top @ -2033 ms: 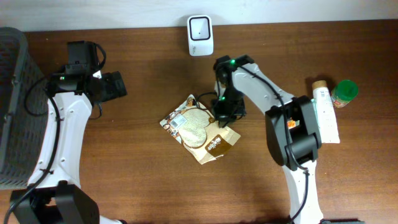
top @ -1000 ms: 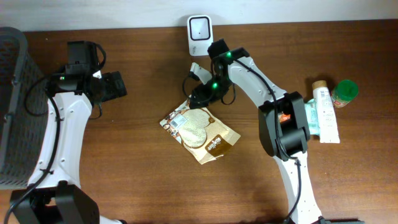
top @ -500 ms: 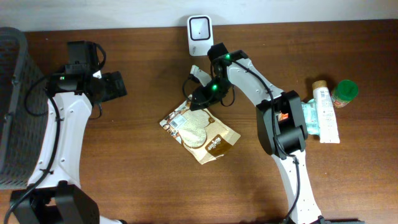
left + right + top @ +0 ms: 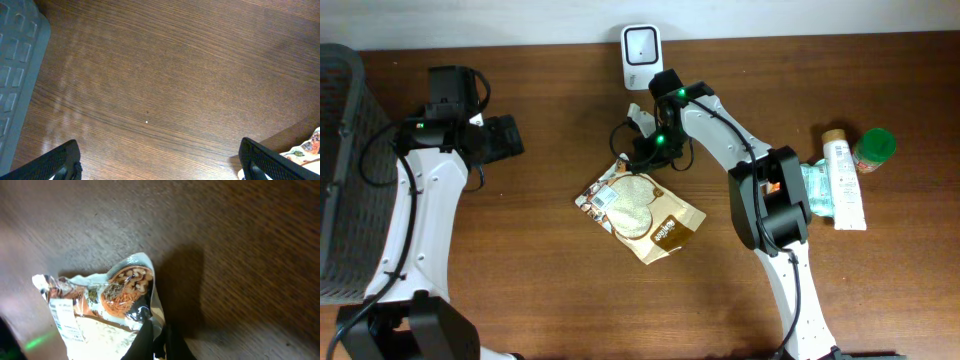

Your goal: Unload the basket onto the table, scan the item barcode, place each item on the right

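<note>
The item is a brown and white snack bag [image 4: 642, 208] lying flat in the middle of the table, its white label facing up. My right gripper [image 4: 642, 152] is at the bag's far edge, shut on it. In the right wrist view the two dark fingers [image 4: 142, 342] pinch the crinkled foil edge of the bag [image 4: 95, 315]. The white barcode scanner [image 4: 642, 44] stands at the table's far edge, just beyond that gripper. My left gripper [image 4: 510, 137] hovers open over bare wood at the left [image 4: 160, 167], with a corner of the bag [image 4: 311, 146] at the right edge of its view.
A dark grey basket [image 4: 340, 170] stands at the far left, and its wall also shows in the left wrist view [image 4: 17, 75]. At the right lie a white tube [image 4: 847, 185], a green-lidded jar [image 4: 873, 148] and a teal packet [image 4: 817, 188].
My right gripper has moved to the bag's far edge and shut on it, and that edge has shifted slightly. The left arm has not moved.
</note>
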Motion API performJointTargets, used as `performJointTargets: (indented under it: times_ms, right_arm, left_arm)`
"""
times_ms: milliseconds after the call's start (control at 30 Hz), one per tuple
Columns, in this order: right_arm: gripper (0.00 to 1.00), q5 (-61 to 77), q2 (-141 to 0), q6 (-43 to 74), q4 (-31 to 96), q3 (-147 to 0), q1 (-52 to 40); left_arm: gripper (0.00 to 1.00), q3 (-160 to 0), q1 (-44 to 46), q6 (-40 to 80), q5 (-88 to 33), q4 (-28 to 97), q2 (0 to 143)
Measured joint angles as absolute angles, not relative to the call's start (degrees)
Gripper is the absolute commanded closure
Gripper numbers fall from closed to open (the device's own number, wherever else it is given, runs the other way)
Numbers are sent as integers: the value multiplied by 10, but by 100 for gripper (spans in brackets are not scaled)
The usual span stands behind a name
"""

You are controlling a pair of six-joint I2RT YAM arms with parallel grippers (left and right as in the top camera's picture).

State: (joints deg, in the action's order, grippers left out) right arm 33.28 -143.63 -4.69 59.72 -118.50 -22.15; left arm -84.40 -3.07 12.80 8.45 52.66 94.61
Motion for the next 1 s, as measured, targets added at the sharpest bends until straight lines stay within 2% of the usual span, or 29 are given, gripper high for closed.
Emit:
performJointTargets:
  times_ms: [200, 367, 467, 500, 533, 567, 733, 833, 1000]
  right_arm:
    - [96, 326, -1434, 28, 597, -1185, -193]
    - [95, 309, -1425, 76, 611, -1185, -113]
    - [54, 322, -1421, 67, 648, -1185, -74]
    - [48, 330, -1420, 53, 664, -1185, -71]
    - [37, 338, -1419, 28, 692, -1185, -68]
    - [34, 349, -1419, -11, 731, -1185, -67]
    - [30, 368, -1415, -178, 853, -1185, -69]
    - [30, 373, -1413, -229, 848, -1183, -71]
    - [31, 385, -1410, -251, 814, -1133, -79]
  left_arm:
    - [1, -844, -31, 128, 84, 527, 946]
    - [1, -844, -31, 128, 84, 527, 946]
    - [1, -844, -31, 128, 84, 527, 946]
    - [1, -844, -31, 128, 84, 527, 946]
    - [1, -844, -31, 128, 84, 527, 946]
    - [1, -844, -31, 128, 84, 527, 946]
    - [1, -844, -31, 128, 84, 527, 946]
    - [1, -844, -31, 128, 84, 527, 946]
    - [1, -844, -31, 128, 84, 527, 946]
